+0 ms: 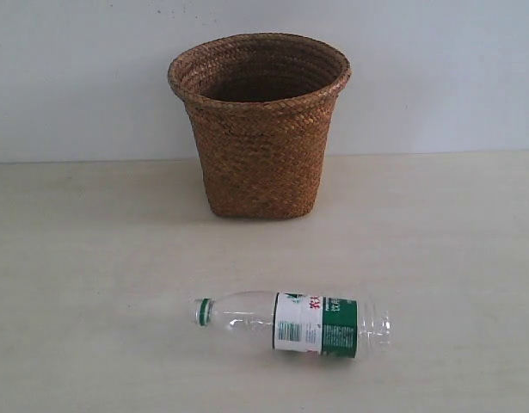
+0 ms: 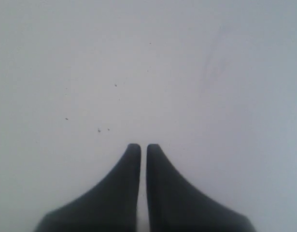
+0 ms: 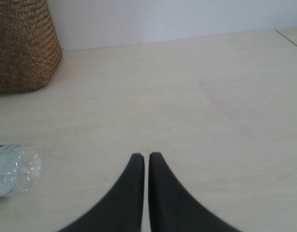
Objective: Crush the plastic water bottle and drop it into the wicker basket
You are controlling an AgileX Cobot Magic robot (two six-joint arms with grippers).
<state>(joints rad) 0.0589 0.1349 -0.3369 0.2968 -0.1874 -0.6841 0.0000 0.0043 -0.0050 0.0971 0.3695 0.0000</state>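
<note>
- Plastic water bottle (image 1: 294, 323): lies on its side on the counter (image 1: 92, 258), apart from every other object. In the exterior view the green cap points left and the clear ribbed base points right. The white-and-green label wraps the half nearer the base. The body looks round and undented.
- Wicker basket (image 1: 260, 129): stands upright at the back of the counter, close to the pale wall (image 1: 75, 77), with its flared rim up. Its inside is dark, and its floor is hidden from view. The bottle lies in front of it, well apart and nearer the camera, roughly in line with the basket's base.
- Left pincer (image 2: 143, 147): the two dark fingers are drawn together, tips parallel with only a thin slit of light between them, and nothing is held. Behind them the left wrist view shows only a plain pale surface with a few small dark specks and a faint smear. That surface is the wall, not the counter.
- Right pincer (image 3: 146, 157): its fingers are likewise pressed together and hold nothing, and they are poised over bare counter (image 3: 211, 121).
- Right wrist view, surroundings: the clear base end of the bottle (image 3: 15, 169) rests on the counter off to one side of the fingers, not touching them. The lower woven wall of the basket (image 3: 22, 48) stands farther off, near the wall.
</note>
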